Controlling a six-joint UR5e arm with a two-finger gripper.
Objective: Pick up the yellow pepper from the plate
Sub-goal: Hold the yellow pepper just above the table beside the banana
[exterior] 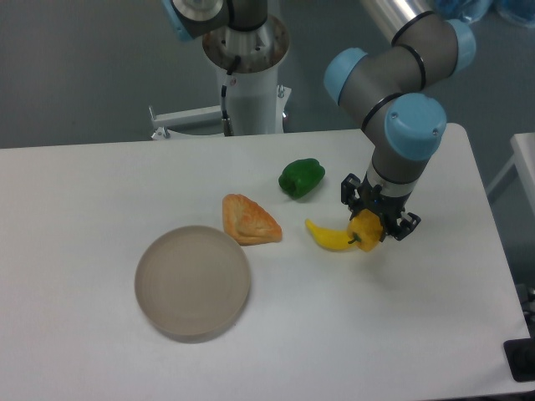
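Observation:
My gripper is shut on the yellow pepper, a small yellow-orange lump held between the black fingers well above the table at the centre right. The pepper's dark stem points down and left. It hangs over the right end of a curved yellow banana. The round grey-beige plate lies bare at the lower left, far from the gripper.
A green pepper sits behind the banana. An orange pastry wedge lies between the plate and the banana. The robot's base column stands behind the table's far edge. The table's right edge runs close to the arm.

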